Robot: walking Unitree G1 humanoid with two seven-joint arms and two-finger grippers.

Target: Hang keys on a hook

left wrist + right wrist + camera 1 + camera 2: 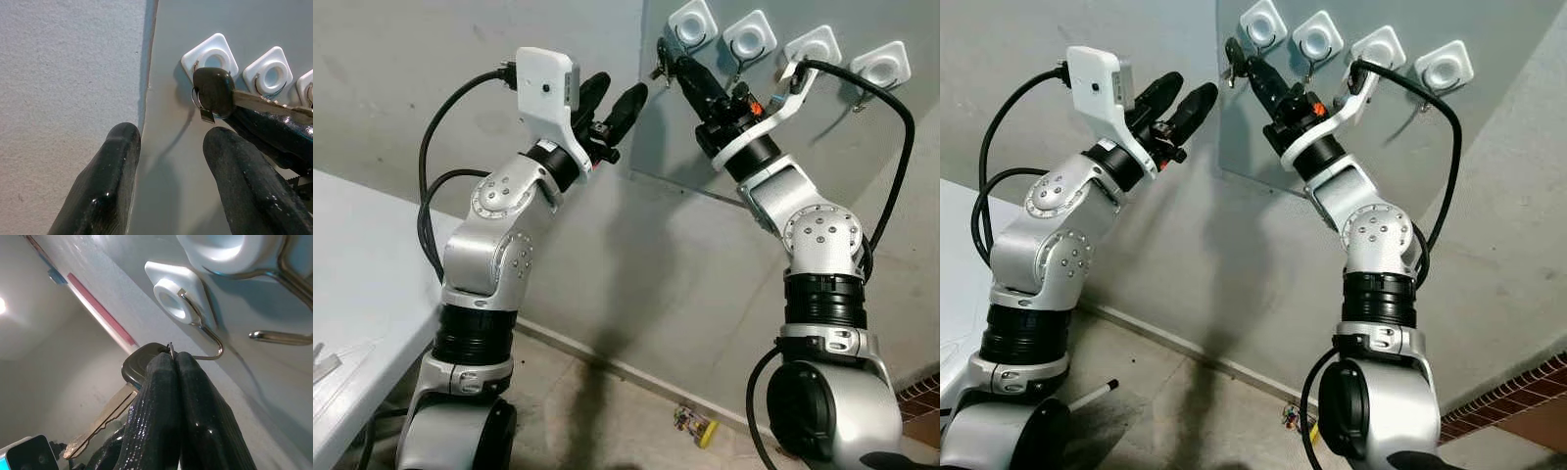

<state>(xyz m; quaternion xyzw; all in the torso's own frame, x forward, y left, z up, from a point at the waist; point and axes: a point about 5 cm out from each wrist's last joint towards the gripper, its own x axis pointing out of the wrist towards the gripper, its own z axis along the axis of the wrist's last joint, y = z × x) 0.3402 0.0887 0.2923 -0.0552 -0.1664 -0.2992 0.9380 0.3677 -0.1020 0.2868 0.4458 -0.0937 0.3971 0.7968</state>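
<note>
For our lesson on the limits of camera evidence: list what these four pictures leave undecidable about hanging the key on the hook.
1. Whether the silver key ring is over the leftmost metal wall hook: the black-headed key covers it in the left wrist view; the right gripper's closed fingers cover it in the right wrist view.
2. In the head views, that contact is too small to judge.
3. The object on the floor is too small to identify.
</note>
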